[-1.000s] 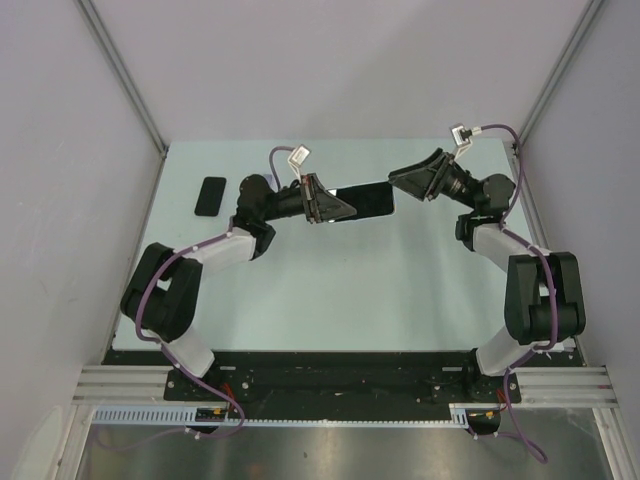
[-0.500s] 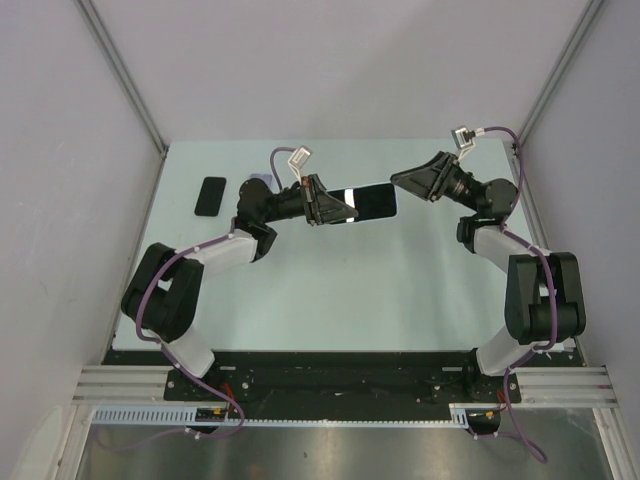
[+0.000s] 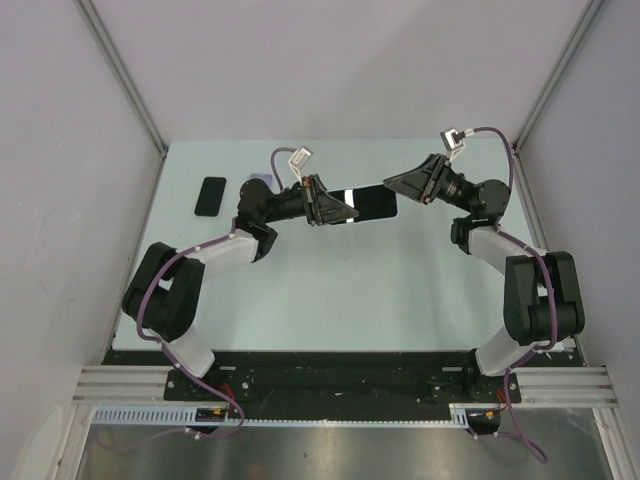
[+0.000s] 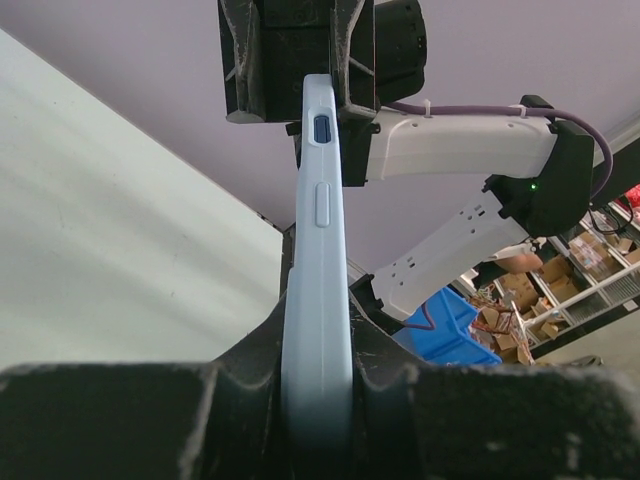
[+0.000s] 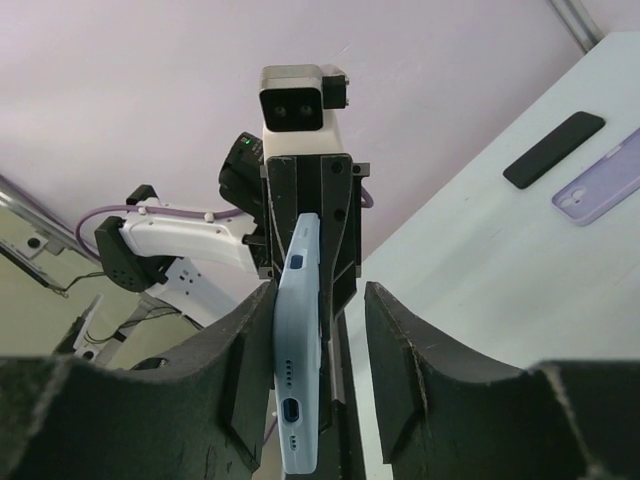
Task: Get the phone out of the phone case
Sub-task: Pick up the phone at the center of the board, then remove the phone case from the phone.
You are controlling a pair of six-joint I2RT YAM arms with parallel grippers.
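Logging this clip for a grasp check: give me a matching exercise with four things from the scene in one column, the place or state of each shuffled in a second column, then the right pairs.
Things:
1. left pincer
2. right pincer
3. cased phone
4. black phone

Place or state:
a. lying flat on the table, far left
b. shut on one end of the cased phone
c. held off the table between the two arms
d. jaws apart around the cased phone's free end

Pairs: 1-b, 2-d, 3-c, 4-a
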